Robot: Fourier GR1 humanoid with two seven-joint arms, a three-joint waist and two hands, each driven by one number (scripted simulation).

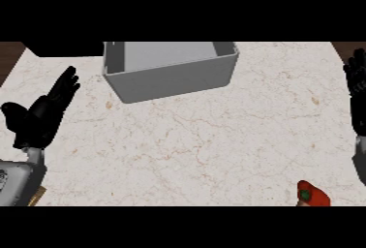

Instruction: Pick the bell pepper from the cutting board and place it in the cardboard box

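Note:
A red bell pepper [312,194] with a green stem lies at the lower right of the marble counter, partly cut off by the view's lower edge. No cutting board shows under it. The box [170,77] is grey and open-topped and stands at the upper middle. My left hand [41,116] rests at the left edge with its fingers straight and pointing up, holding nothing. My right hand [356,92] shows at the far right edge, fingers straight and up, well above the pepper and apart from it.
A dark object [64,48] sits at the counter's back left corner beside the box. A wooden edge [37,195] peeks out beneath my left forearm at the lower left.

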